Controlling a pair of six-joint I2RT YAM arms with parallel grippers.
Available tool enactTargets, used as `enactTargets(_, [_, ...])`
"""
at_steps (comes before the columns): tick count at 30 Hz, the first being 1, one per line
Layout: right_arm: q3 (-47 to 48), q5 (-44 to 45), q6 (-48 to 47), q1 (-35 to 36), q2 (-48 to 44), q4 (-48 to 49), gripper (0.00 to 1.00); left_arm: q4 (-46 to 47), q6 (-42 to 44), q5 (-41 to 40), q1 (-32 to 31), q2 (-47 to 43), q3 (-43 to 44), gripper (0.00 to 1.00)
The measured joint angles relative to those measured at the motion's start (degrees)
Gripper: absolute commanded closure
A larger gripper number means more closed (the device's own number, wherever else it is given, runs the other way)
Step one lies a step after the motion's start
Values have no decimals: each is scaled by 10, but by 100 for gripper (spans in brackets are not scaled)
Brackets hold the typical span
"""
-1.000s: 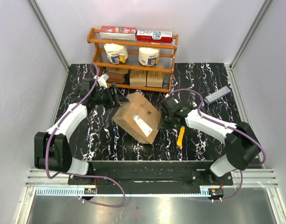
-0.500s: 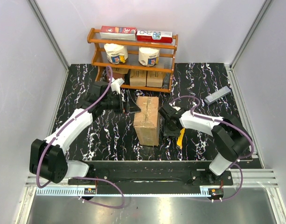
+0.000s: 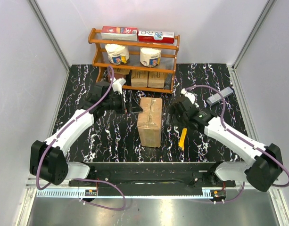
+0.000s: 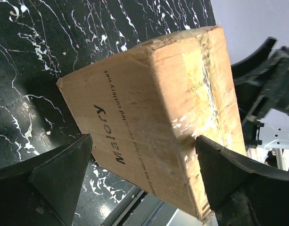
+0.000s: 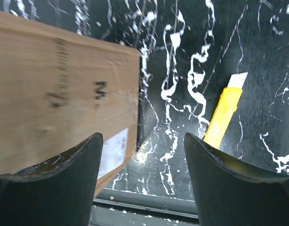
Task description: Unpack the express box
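Box (image 3: 150,121): brown cardboard, standing on a narrow side in the middle of the table (image 3: 87,141), long side running from near edge to far edge; clear tape on the seams, black lettering on one side (image 4: 158,117), white label low on the side facing the right wrist camera (image 5: 59,99).
Left pincer (image 3: 135,107): just beside the far left corner of the box, fingers spread wide, gripping nothing; in the wrist view (image 4: 143,141) box framed between the two fingers (image 4: 54,174), contact not clear.
Right pincer (image 3: 171,117): just beside the right side of the box, fingers spread wide (image 5: 143,136), empty.
Knife (image 3: 182,138): yellow, flat on the table near the right side of the box, apart from it (image 5: 223,115).
Rack (image 3: 133,44): wooden, at the far edge behind the box, shelves loaded.
Grey bar (image 3: 219,95): on the table far right, well apart from the box.
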Motion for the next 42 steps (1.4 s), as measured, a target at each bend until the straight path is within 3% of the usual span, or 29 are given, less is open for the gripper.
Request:
enactTargets(8, [49,10,-14,0,-69,2,20,23,-26,5,0,-22,3,1])
enactTargets(14, [56,-13,-26,0,-80,18,22,61,-50,14,-2,-34,3,10])
enactTargets(19, [56,-50,-27,0,-75,37,35,62,-63,16,-18,-20,3,27])
enactTargets(28, [55,-134,-27,0,-41,97,44,64,-67,16,-52,6,2,48])
enactTargets(32, [49,-145,-28,-3,-34,110,58,61,-64,10,-54,17,2,60])
enactTargets(35, [47,-150,-32,-6,-29,113,67,54,-62,1,-53,17,5,64])
enactTargets(42, [80,-170,-37,-14,18,124,68,-11,-35,-43,-47,17,44,64])
